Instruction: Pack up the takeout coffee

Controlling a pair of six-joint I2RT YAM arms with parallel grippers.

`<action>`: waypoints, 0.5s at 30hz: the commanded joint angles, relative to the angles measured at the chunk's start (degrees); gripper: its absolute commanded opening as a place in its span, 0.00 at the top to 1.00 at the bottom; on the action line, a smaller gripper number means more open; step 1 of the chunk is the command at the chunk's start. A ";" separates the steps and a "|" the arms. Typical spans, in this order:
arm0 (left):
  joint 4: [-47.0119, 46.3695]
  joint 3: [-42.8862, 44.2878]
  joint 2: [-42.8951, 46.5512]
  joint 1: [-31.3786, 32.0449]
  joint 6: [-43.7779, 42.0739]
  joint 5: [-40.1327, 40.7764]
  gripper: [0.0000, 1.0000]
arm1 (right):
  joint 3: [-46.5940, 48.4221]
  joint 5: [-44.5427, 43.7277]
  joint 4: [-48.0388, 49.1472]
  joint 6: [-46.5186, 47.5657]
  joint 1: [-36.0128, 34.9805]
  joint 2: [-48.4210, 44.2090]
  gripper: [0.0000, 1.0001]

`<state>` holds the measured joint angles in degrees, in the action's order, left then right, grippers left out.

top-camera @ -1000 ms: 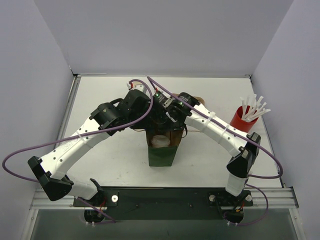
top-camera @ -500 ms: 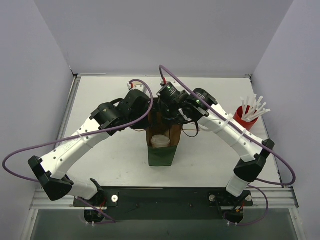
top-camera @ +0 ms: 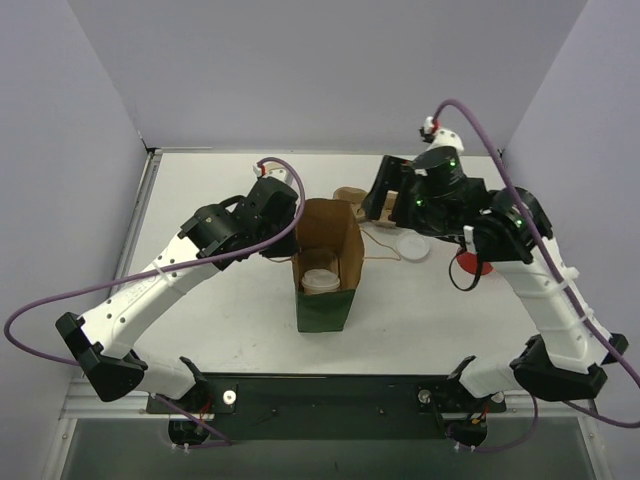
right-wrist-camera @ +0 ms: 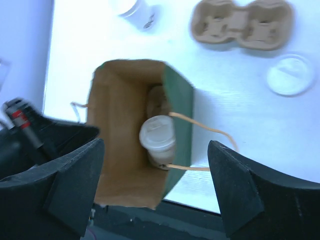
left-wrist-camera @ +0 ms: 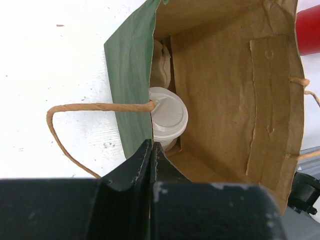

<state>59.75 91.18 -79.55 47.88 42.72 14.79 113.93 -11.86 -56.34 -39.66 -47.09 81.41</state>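
The takeout coffee, a small white cup with its lid on, stands upright inside the paper bag, which is green outside and brown inside. The left wrist view looks down on the cup against the bag's left wall. My left gripper is shut on the rim of that wall, and from above it sits at the bag's left edge. My right gripper hangs open and empty, high and to the right of the bag. Its wrist view looks down on the cup in the bag.
A brown two-hole carrier lies behind the bag. A loose white lid lies to the bag's right. The red cup is mostly hidden by my right arm. Another small white cup stands behind the bag, a little to its left.
My right arm has pulled up and swung right, away from the bag's mouth, with its jaws still open. The cup stays in the bag. The left gripper keeps its hold on the rim.
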 commanded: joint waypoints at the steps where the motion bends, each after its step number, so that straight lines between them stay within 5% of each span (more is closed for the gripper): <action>1: -3.23 2.34 0.97 -0.42 -1.06 -1.60 0.89 | -8.51 -3.96 -1.14 -2.08 7.42 -5.81 0.22; 15: -6.13 1.73 4.22 -2.52 -4.04 -3.97 0.62 | -32.80 -1.50 -2.02 -2.18 32.48 -22.69 0.28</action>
<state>57.23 91.18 -78.06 46.24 40.77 11.99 83.57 -12.45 -57.39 -42.24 -19.31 62.11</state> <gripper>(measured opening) 0.347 0.726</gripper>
